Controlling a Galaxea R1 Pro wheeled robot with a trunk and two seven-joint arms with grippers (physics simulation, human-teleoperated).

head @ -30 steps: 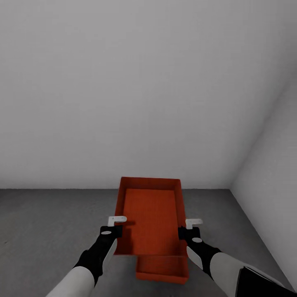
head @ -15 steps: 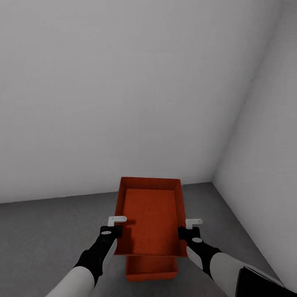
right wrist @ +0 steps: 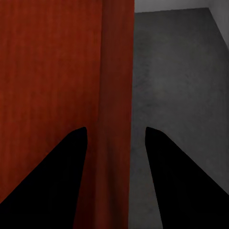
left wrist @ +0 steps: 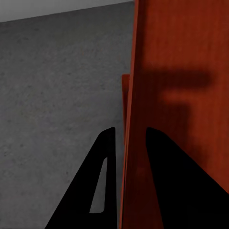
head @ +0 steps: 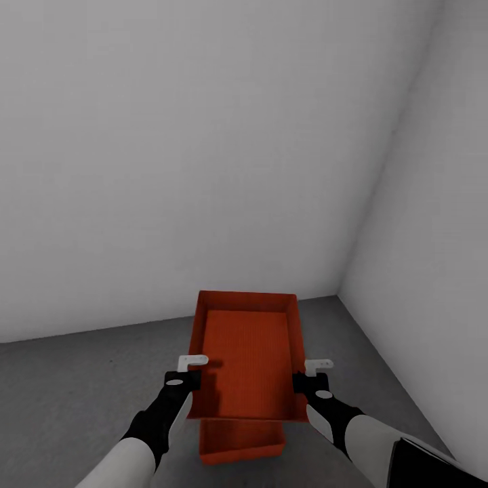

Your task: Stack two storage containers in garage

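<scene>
Over the last second the whole head view has swung, so the white wall corner (head: 352, 271) now cuts down the right of the frame and the grey concrete floor (head: 81, 393) tilts: the camera turned, not the things. The carried container (head: 245, 359) sits at lower centre as before, while the second container (head: 240, 442) on the floor has slid from lower right to almost directly beneath it, so I judge the stack nearly lined up. The left gripper (head: 192, 362) and right gripper (head: 318, 367) each pinch a side wall, fingers narrow on it.
</scene>
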